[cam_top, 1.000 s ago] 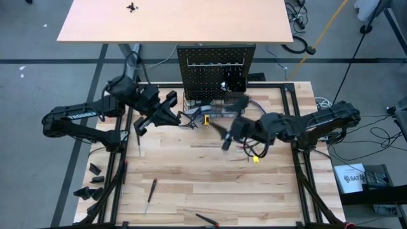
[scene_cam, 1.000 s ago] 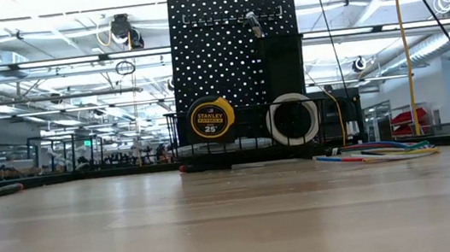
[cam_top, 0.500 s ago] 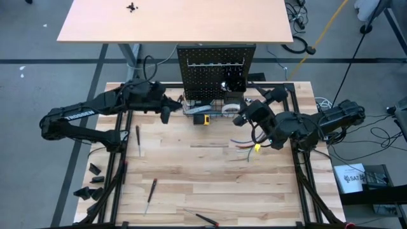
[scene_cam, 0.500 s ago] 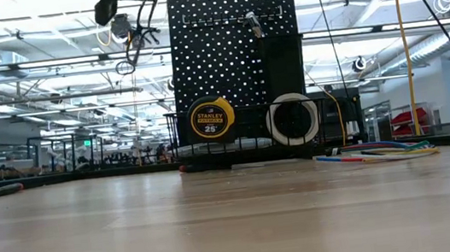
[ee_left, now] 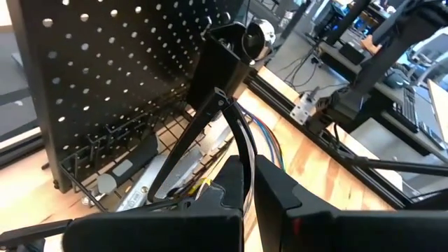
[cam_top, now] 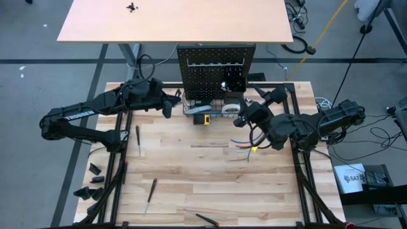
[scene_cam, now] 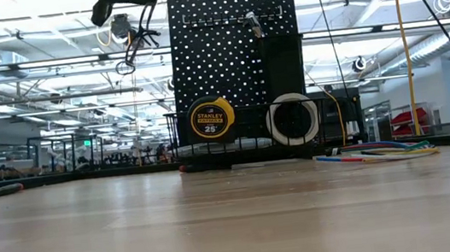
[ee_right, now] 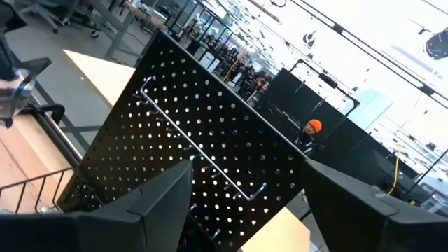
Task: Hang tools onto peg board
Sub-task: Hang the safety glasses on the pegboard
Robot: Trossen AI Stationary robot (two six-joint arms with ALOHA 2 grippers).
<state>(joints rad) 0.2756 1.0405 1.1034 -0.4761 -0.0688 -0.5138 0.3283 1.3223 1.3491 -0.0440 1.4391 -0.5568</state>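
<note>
Screwdrivers (cam_top: 138, 137) lie loose on the left part of the wooden tabletop (cam_top: 191, 184), one near the left frame rail and another (cam_top: 151, 194) nearer the front edge, both well apart from either pincer, and we judge the step in hand to be bringing the held tool to the peg board. Our left gripper (cam_top: 166, 109) hangs high beside the left edge of the peg board (cam_top: 215, 67), its fingers (ee_left: 276, 192) closed on a thin, dark plier-like tool; the wrist view looks along the panel towards the wire basket (ee_left: 140, 171). To do this well, we would keep those fingers closed on the tool so it does not tip when lifted to a hook. At the board's foot the yellow tape measure (scene_cam: 211, 117) and the white tape roll (scene_cam: 292, 118) sit by the basket, and a small silver tool (scene_cam: 254, 24) hangs up on the panel. Farther right, our right gripper (cam_top: 247, 115) hovers just off the board's lower right corner, its jaws spread wide and empty, the wrist camera facing the perforated panel (ee_right: 203, 161) and a long wire hook (ee_right: 199, 150). The bundle of coloured wires (cam_top: 245, 146) lies on the table just beneath that arm. Only the left pincer holds a tool at present.
</note>
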